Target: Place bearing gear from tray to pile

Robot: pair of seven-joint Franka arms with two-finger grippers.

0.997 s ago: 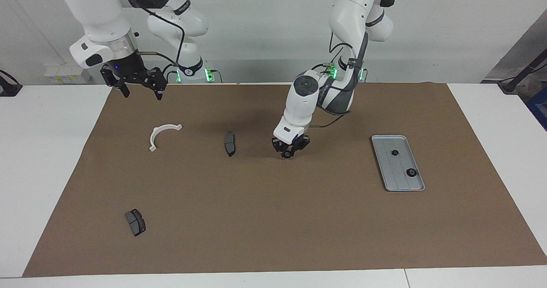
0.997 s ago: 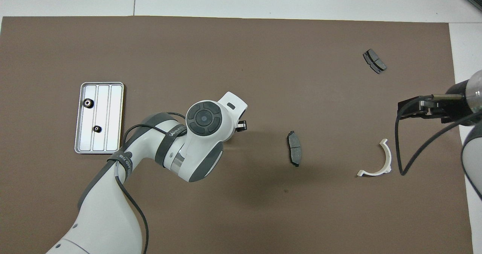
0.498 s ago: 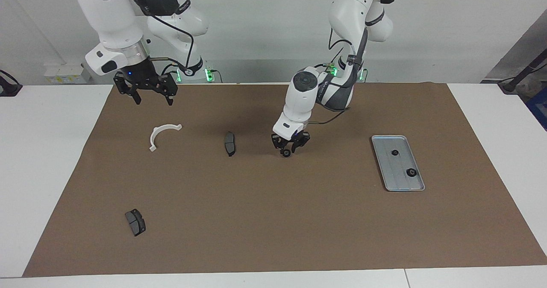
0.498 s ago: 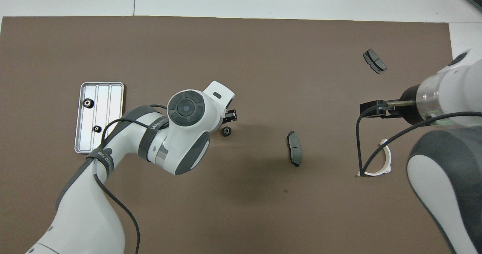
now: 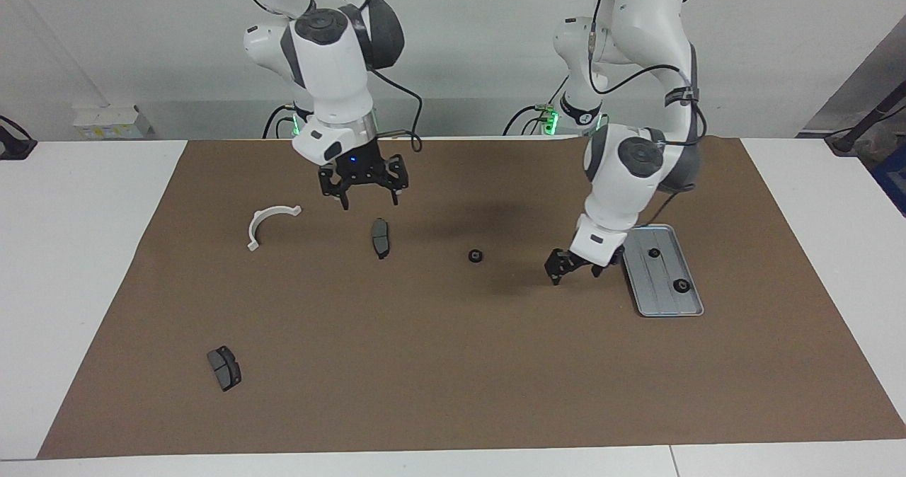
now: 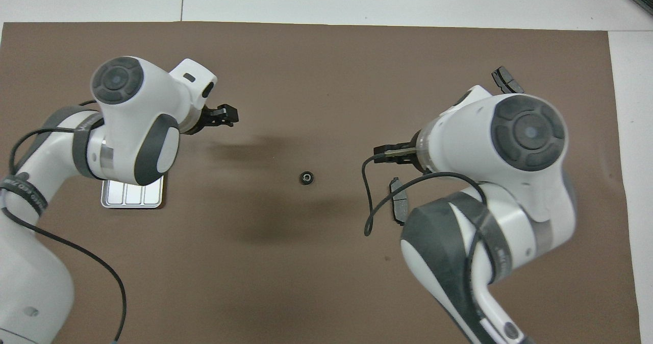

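Facing view | bearing gear [image 5: 476, 255] lying free on mat between tray [image 5: 640, 289] and pile | left hand [image 5: 573, 268] hanging open, empty, beside tray | right hand [image 5: 366, 195] open over brake pad [image 5: 380, 238] | gear looking small, rigid, roll-prone; gripping across rim seeming best

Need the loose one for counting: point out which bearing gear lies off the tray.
The bearing gear alone on the brown mat, between the tray and a brake pad; the other two gears sit in the tray.
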